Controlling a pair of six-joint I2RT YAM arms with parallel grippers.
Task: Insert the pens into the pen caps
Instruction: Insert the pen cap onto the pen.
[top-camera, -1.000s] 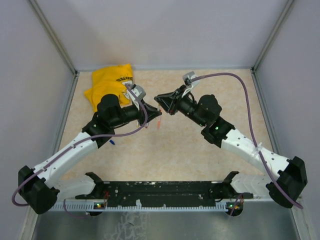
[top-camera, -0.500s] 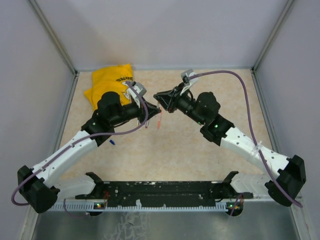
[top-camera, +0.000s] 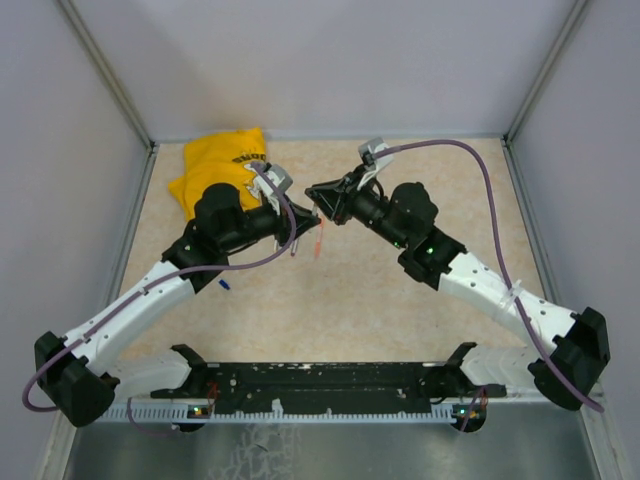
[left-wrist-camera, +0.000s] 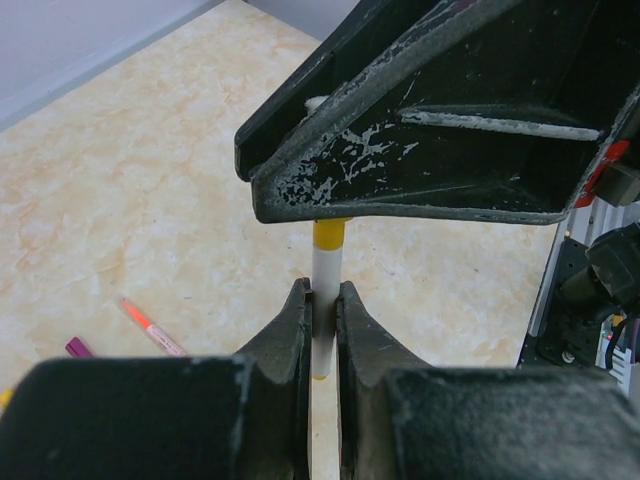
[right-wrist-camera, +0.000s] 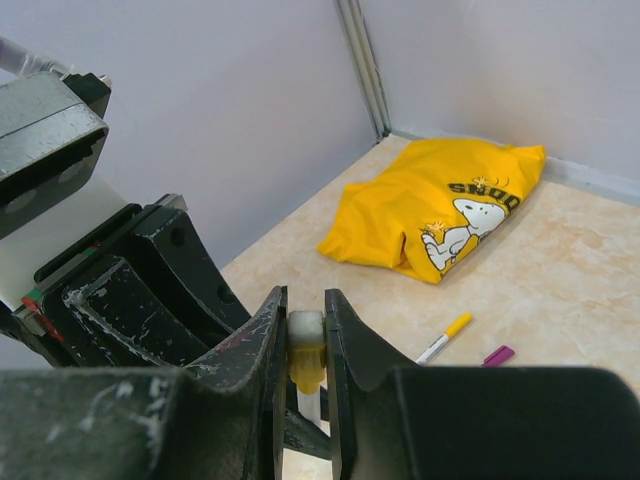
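My left gripper (left-wrist-camera: 322, 300) is shut on a white pen (left-wrist-camera: 327, 285) with a yellow band, held upright. My right gripper (right-wrist-camera: 306, 322) is shut on a yellow pen cap (right-wrist-camera: 307, 365), and the pen's barrel (right-wrist-camera: 309, 403) shows just under it. In the top view the left gripper (top-camera: 312, 213) and the right gripper (top-camera: 318, 196) meet tip to tip above the table's middle. An orange-red pen (top-camera: 319, 240) lies on the table below them and also shows in the left wrist view (left-wrist-camera: 150, 326). A purple pen cap (right-wrist-camera: 497, 355) lies beside a capped white and yellow pen (right-wrist-camera: 445, 337).
A yellow cloth (top-camera: 222, 170) with a cartoon print is bunched at the back left, also seen from the right wrist (right-wrist-camera: 440, 205). A small blue piece (top-camera: 226, 283) lies beside the left arm. Purple cables loop off both arms. Walls close in the table on three sides.
Both grippers have barely moved, and the cap and the pen still sit close together.
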